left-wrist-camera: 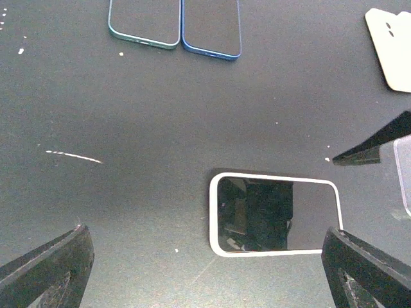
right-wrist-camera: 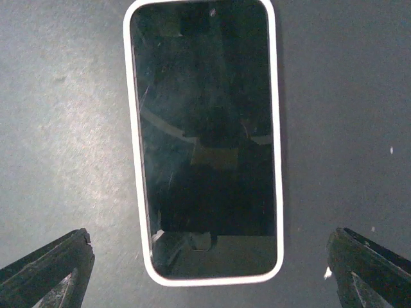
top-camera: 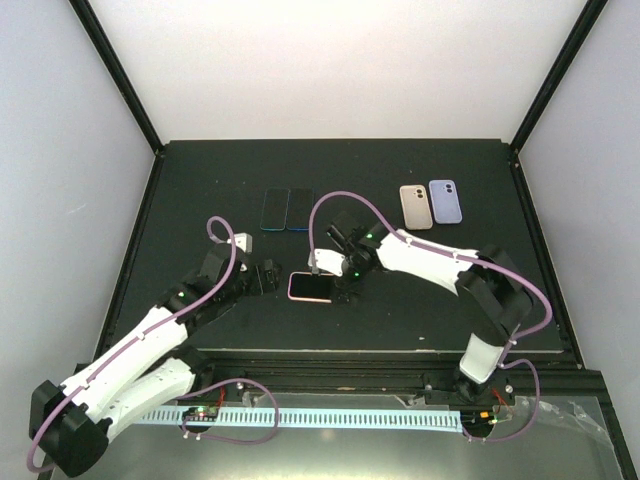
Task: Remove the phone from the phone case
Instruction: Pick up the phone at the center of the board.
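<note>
Lying screen-up on the table (top-camera: 430,300), the phone (top-camera: 310,286) sits inside its case (right-wrist-camera: 133,160), near the front edge, between the left gripper (top-camera: 268,277) and right gripper (top-camera: 340,281), both spread wide, gripping nothing.

A robotics lab cell is showing: white panels (top-camera: 340,60) are enclosing a black table (top-camera: 200,180), frame posts (top-camera: 115,70) standing in the upper corners.

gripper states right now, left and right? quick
Left gripper: open, holding nothing.
Right gripper: open, holding nothing; the phone lies below it, not gripped.
</note>
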`<act>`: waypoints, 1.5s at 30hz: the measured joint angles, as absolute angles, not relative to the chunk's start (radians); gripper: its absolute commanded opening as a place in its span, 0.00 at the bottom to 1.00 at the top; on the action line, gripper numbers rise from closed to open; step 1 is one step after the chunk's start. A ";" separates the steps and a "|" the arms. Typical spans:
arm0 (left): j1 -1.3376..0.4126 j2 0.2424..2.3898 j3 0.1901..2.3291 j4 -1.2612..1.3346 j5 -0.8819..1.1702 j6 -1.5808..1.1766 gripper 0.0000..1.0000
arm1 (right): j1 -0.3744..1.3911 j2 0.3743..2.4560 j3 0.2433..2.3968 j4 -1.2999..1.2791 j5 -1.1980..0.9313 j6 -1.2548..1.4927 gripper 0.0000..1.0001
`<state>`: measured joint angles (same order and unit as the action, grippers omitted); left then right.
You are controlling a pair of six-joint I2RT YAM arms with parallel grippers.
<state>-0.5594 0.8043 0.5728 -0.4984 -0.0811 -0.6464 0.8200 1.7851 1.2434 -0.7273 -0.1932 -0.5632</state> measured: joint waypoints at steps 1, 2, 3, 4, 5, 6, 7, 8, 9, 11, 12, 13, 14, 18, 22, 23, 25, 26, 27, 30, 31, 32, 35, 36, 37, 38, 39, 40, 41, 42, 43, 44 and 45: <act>-0.558 0.800 0.572 -0.505 -0.085 -0.646 0.99 | 0.823 1.809 1.269 -0.730 -0.196 -0.572 1.00; -0.557 0.797 0.572 -0.511 -0.088 -0.644 0.99 | 0.825 1.829 1.288 -0.734 -0.199 -0.579 1.00; -0.556 0.794 0.572 -0.514 -0.089 -0.643 0.99 | 0.826 1.854 1.315 -0.748 -0.204 -0.586 1.00; -0.556 0.790 0.572 -0.519 -0.090 -0.641 0.99 | 0.828 1.877 1.335 -0.756 -0.209 -0.591 0.99; -0.556 0.786 0.572 -0.524 -0.090 -0.640 0.99 | 0.829 1.898 1.351 -0.764 -0.212 -0.595 0.99; -0.556 0.782 0.572 -0.528 -0.090 -0.639 0.99 | 0.829 1.921 1.370 -0.777 -0.215 -0.597 0.98; -0.556 0.776 0.572 -0.530 -0.089 -0.639 0.99 | 0.830 1.938 1.383 -0.785 -0.218 -0.599 0.98; -0.556 0.770 0.572 -0.531 -0.089 -0.638 0.99 | 0.830 1.961 1.397 -0.799 -0.220 -0.601 0.98; -0.556 0.763 0.571 -0.532 -0.089 -0.638 0.99 | 0.830 1.974 1.404 -0.808 -0.220 -0.602 0.98; -0.556 0.748 0.571 -0.533 -0.089 -0.636 0.99 | 0.830 1.995 1.417 -0.833 -0.220 -0.603 0.98; -0.556 0.742 0.571 -0.533 -0.088 -0.636 0.99 | 0.830 2.005 1.429 -0.852 -0.220 -0.602 0.98; -0.556 0.737 0.571 -0.534 -0.088 -0.635 0.99 | 0.830 2.017 1.448 -0.875 -0.219 -0.601 0.97; -0.556 0.732 0.570 -0.535 -0.088 -0.635 0.99 | 0.830 2.029 1.465 -0.889 -0.218 -0.600 0.97; -0.555 0.714 0.566 -0.538 -0.087 -0.635 0.99 | 0.830 2.066 1.514 -0.921 -0.206 -0.583 0.95; -0.555 0.699 0.566 -0.543 -0.088 -0.635 0.99 | 0.830 2.077 1.523 -0.950 -0.184 -0.552 0.95; -0.555 0.694 0.565 -0.543 -0.087 -0.635 0.99 | 0.831 2.080 1.528 -0.955 -0.179 -0.544 0.95; -0.555 0.691 0.565 -0.544 -0.087 -0.633 0.99 | 0.833 2.087 1.540 -0.970 -0.166 -0.535 0.95; -0.555 0.691 0.565 -0.545 -0.087 -0.631 0.99 | 0.836 2.091 1.548 -0.975 -0.158 -0.531 0.95; -0.555 0.691 0.565 -0.548 -0.087 -0.630 0.99 | 0.840 2.095 1.555 -0.978 -0.152 -0.525 0.95; -0.555 0.686 0.566 -0.557 -0.088 -0.630 0.99 | 0.856 2.110 1.570 -0.989 -0.131 -0.514 0.94; -0.555 0.682 0.567 -0.561 -0.088 -0.630 0.99 | 0.862 2.117 1.575 -0.994 -0.124 -0.512 0.94; -0.555 0.678 0.569 -0.564 -0.088 -0.629 0.99 | 0.867 2.124 1.583 -1.000 -0.112 -0.510 0.93; -0.555 0.667 0.595 -0.595 -0.091 -0.626 0.99 | 0.882 2.145 1.616 -1.023 -0.089 -0.503 0.93; -0.555 0.662 0.609 -0.604 -0.094 -0.624 0.99 | 0.887 2.150 1.624 -1.028 -0.080 -0.499 0.93; -0.555 0.658 0.625 -0.610 -0.098 -0.621 0.99 | 0.892 2.154 1.628 -1.032 -0.070 -0.498 0.93; -0.555 0.652 0.642 -0.616 -0.104 -0.619 0.99 | 0.897 2.157 1.632 -1.036 -0.060 -0.497 0.92; -0.555 0.646 0.654 -0.619 -0.106 -0.618 0.99 | 0.902 2.160 1.636 -1.040 -0.052 -0.495 0.91; -0.555 0.640 0.669 -0.625 -0.110 -0.616 0.99 | 0.906 2.163 1.639 -1.042 -0.045 -0.493 0.90; -0.555 0.637 0.683 -0.631 -0.113 -0.614 0.99 | 0.910 2.167 1.644 -1.044 -0.035 -0.489 0.89; -0.555 0.633 0.696 -0.638 -0.117 -0.612 0.99 | 0.913 2.171 1.646 -1.045 -0.027 -0.486 0.87; -0.555 0.627 0.706 -0.644 -0.123 -0.612 0.99 | 0.915 2.173 1.648 -1.044 -0.019 -0.479 0.84; -0.554 0.625 0.713 -0.649 -0.128 -0.612 0.99 | 0.918 2.176 1.649 -1.042 -0.009 -0.469 0.81; -0.554 0.620 0.718 -0.654 -0.132 -0.612 0.99 | 0.921 2.178 1.649 -1.040 0.000 -0.464 0.79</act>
<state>-0.5537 0.6201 0.7181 -0.6544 -0.1318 -0.6117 0.9207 2.1777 1.6489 -1.0405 -0.0002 -0.4637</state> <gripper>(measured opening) 0.990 0.861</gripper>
